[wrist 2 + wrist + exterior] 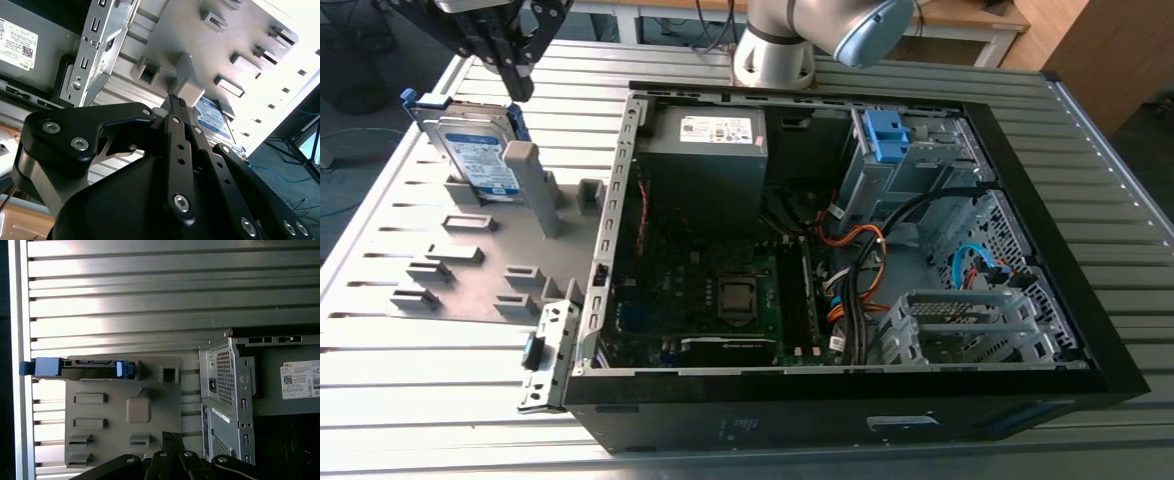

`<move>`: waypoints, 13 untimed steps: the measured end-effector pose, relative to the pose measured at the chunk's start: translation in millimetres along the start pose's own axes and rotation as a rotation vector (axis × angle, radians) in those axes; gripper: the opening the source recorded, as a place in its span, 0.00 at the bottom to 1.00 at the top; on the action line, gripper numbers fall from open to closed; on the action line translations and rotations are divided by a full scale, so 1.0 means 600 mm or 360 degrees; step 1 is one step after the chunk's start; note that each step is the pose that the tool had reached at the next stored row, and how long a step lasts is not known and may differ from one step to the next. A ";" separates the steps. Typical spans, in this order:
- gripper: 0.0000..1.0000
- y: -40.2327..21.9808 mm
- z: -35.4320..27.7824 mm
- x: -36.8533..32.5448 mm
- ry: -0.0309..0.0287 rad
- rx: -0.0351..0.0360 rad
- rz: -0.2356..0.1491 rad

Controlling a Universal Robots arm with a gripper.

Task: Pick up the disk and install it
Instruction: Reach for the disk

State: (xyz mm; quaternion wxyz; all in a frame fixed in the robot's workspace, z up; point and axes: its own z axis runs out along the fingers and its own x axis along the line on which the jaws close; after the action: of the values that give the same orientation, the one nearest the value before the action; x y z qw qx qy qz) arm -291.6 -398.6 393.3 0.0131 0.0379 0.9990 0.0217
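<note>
Exterior view: the disk (pixel 474 155) stands on edge in a slot of the grey tray (pixel 467 275), on the table at the exterior view's left of the open case (pixel 1121 330). A grey post (pixel 527 185) stands just beside its labelled face. The gripper (pixel 520 88) hangs above the disk's upper edge, apart from it. Its fingers look pressed together with nothing between them. In the first wrist view the disk (pixel 75 369) shows edge-on as a thin dark bar with blue rails at its ends, and the gripper (pixel 172 437) is off to one side of that line.

The step in hand looks like the approach for the pickup. To do it well, the fingers probably need to spread wider than the disk's thickness. They should line up across its two flat faces and centre over the top edge. A straight descent that stays clear of the post seems safest. A grip on the metal body is likely firmer than one on the rails.
</note>
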 end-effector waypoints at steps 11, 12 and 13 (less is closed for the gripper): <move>0.11 -0.001 0.000 0.007 -0.00001 0.0000 0.0000; 0.11 -0.001 0.000 0.008 0.00000 0.0000 0.0000; 0.11 -0.001 0.000 0.009 -0.00001 0.0000 0.0000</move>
State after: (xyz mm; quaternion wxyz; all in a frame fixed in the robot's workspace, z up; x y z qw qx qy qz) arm -297.1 -398.5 393.2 0.0131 0.0379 0.9990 0.0217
